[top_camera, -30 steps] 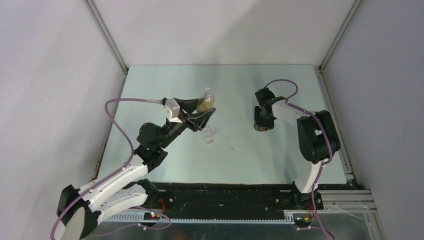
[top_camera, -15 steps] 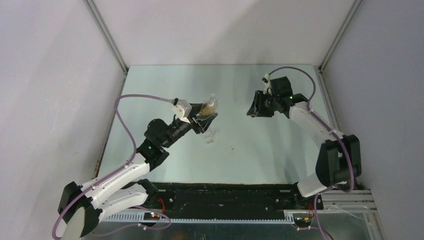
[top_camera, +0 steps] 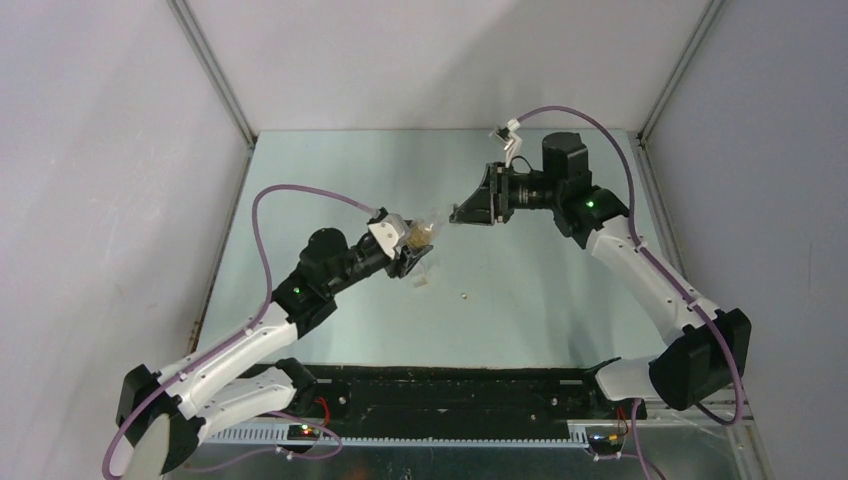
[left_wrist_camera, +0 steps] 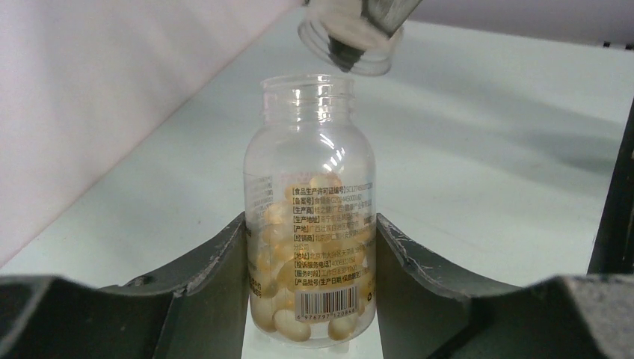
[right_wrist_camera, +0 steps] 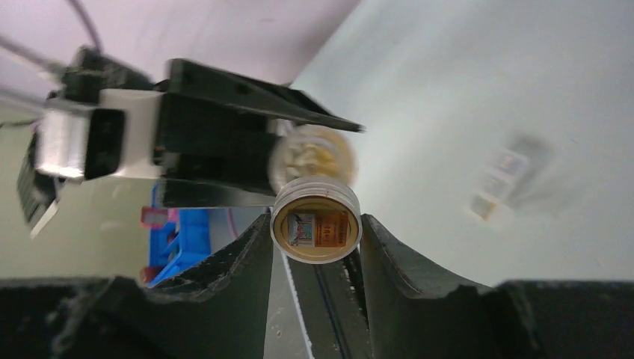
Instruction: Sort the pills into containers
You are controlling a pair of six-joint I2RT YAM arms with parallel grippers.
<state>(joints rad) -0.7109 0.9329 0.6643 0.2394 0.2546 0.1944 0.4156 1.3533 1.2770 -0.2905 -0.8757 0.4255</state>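
Observation:
My left gripper (top_camera: 412, 246) is shut on a clear bottle (left_wrist_camera: 310, 217) with no cap on its mouth, part full of pale yellowish pills (left_wrist_camera: 288, 321). In the top view the bottle (top_camera: 421, 233) leans toward the right arm. My right gripper (top_camera: 462, 214) is shut on the bottle's round cap (right_wrist_camera: 315, 224), held a little apart from the bottle mouth (right_wrist_camera: 320, 153). The cap (left_wrist_camera: 351, 37) shows above the mouth in the left wrist view. The white containers (top_camera: 425, 272) lie on the table just below the bottle. One loose pill (top_camera: 464, 295) lies to their right.
Grey walls with metal corner posts (top_camera: 212, 75) close in the pale green table (top_camera: 560, 310) on three sides. The black rail (top_camera: 450, 385) with both arm bases runs along the near edge. The containers (right_wrist_camera: 508, 183) appear blurred in the right wrist view.
My right arm has swung up and left from the table's right side, bringing the cap close to the bottle mouth. My left arm has lowered the bottle and tilted it.

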